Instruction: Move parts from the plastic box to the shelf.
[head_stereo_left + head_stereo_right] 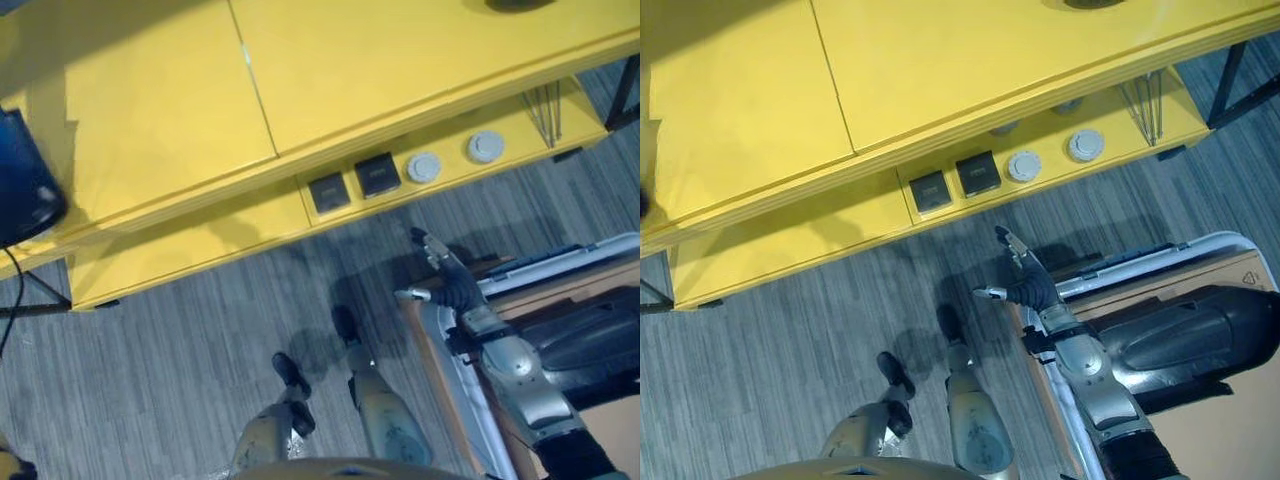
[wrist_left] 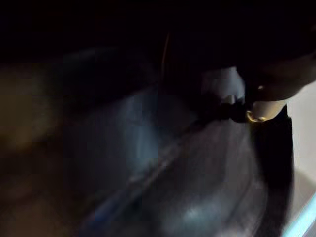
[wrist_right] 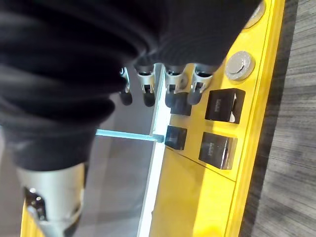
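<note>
Now | yellow shelf [image 1: 450, 175]: four black blocks [image 1: 378, 174], four round parts [image 1: 424, 166] | right robot hand [image 1: 1025, 285] fingers relaxed, empty

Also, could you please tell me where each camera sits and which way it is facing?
Left eye view: on the head, facing down at the yellow shelf, its black square parts and grey round parts; the right hand shows beside the clear plastic box.
Right eye view: beside it, same scene.
Left wrist view: on the left wrist; too dark to tell.
Right wrist view: along the right hand's straight fingers toward the same parts.
</note>
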Robot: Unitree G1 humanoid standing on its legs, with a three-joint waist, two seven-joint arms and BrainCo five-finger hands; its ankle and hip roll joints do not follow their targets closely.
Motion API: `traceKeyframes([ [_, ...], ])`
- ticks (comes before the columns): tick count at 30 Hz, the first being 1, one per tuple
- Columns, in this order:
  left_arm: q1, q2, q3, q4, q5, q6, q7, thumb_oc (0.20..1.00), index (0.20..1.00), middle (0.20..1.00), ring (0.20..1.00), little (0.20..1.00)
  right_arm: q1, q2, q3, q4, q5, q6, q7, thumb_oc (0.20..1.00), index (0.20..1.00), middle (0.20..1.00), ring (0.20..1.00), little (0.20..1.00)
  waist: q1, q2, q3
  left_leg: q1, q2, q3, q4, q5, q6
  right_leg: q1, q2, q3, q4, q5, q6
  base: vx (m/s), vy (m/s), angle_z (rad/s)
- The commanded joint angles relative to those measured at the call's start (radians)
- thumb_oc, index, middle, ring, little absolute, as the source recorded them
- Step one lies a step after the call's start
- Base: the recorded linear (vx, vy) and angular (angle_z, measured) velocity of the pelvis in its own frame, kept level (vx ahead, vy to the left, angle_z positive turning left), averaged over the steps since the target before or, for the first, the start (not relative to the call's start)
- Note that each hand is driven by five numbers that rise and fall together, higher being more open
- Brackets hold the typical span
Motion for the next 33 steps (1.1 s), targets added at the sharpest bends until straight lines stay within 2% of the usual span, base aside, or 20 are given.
traceKeyframes([
  [1,0.042,-0.176,-0.070,0.020,-0.154,0.007,-0.051,0.200,0.200,0.200,0.200,0.200,-0.019,0.066,-0.035,-0.013,0.000,-0.020,-0.043,1.000,1.000,1.000,1.000,1.000,-0.003,-0.034,0.019,0.040,0.068,-0.033,0.035,-0.079,-0.073,0.037,-0.015,-0.071,0.135,-0.224,0.195,0.00,0.010,0.04],
  [2,0.056,-0.195,-0.047,0.019,-0.208,0.008,-0.058,0.200,0.200,0.200,0.200,0.200,-0.030,0.073,-0.037,-0.013,0.004,-0.016,-0.058,1.000,1.000,1.000,1.000,1.000,-0.005,-0.037,0.019,0.037,0.069,-0.032,0.035,-0.080,-0.074,0.034,-0.013,-0.070,0.134,-0.223,0.195,0.00,0.010,0.07],
  [5,0.081,-0.209,-0.023,0.017,-0.247,0.008,-0.070,0.200,0.200,0.200,0.200,0.200,-0.047,0.077,-0.033,-0.013,0.006,-0.013,-0.070,1.000,1.000,1.000,1.000,1.000,-0.006,-0.042,0.020,0.031,0.071,-0.034,0.037,-0.082,-0.072,0.030,-0.012,-0.069,0.134,-0.220,0.195,0.01,0.010,0.06],
  [14,0.062,-0.218,-0.038,0.014,-0.244,0.003,-0.082,0.200,0.200,0.200,0.200,0.200,-0.054,0.072,-0.009,-0.016,-0.002,-0.014,-0.062,1.000,1.000,1.000,1.000,1.000,-0.005,-0.052,0.020,0.021,0.077,-0.035,0.039,-0.085,-0.073,0.023,-0.007,-0.070,0.131,-0.215,0.194,0.00,0.000,-0.01],
  [21,-0.017,-0.194,-0.102,0.001,-0.196,-0.002,-0.073,0.200,0.200,0.200,0.200,0.200,-0.057,0.066,-0.003,-0.007,-0.011,-0.016,-0.060,1.000,1.000,1.000,1.000,1.000,-0.006,-0.045,0.016,0.014,0.077,-0.033,0.044,-0.089,-0.071,0.014,-0.006,-0.066,0.132,-0.214,0.194,0.00,0.000,0.00],
  [28,-0.213,-0.116,-0.203,-0.022,-0.146,-0.028,-0.007,0.200,0.200,0.200,0.200,0.200,-0.050,0.070,0.008,0.005,-0.011,-0.026,-0.048,1.000,1.000,1.000,1.000,1.000,-0.008,-0.040,0.008,0.002,0.080,-0.027,0.053,-0.094,-0.073,-0.001,-0.005,-0.066,0.132,-0.209,0.200,0.02,-0.003,-0.03],
  [33,-0.319,-0.085,-0.266,-0.003,-0.109,-0.018,0.030,0.200,0.200,0.200,0.200,0.200,-0.051,0.075,0.022,0.003,0.003,-0.031,-0.043,1.000,1.000,1.000,1.000,1.000,-0.014,-0.039,0.012,-0.006,0.084,-0.022,0.066,-0.101,-0.074,-0.015,0.001,-0.058,0.139,-0.206,0.203,0.02,-0.011,-0.08],
])
